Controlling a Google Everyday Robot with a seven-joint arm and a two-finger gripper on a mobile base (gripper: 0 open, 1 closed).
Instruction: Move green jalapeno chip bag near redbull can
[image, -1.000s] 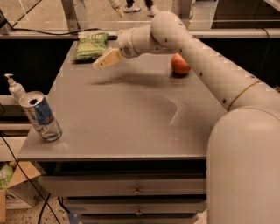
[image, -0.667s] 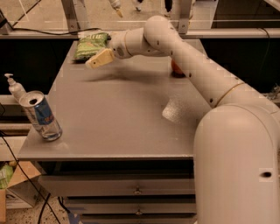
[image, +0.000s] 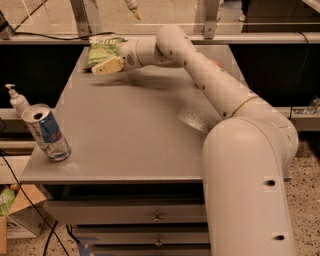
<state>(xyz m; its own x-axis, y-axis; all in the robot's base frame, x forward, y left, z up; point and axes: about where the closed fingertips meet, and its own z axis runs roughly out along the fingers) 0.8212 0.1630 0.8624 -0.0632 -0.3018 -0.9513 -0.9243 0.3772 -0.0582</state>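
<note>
We see gripper (image: 107, 65) at far-left corner of surface (image: 135, 145), just in front of green jalapeno chip bag (image: 102, 49); contact unclear, and we cannot tell its grip state. Bag long axis left-right. Redbull can (image: 48, 134) well apart, near-left edge.

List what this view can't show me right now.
Camera view only:
Crinkly light-green chip bag: near edge behind the gripper at the grey table's far-left corner; contact unclear.
Small reddish object: mostly behind the white arm.
That arm's base: cut off by the bottom edge.
</note>
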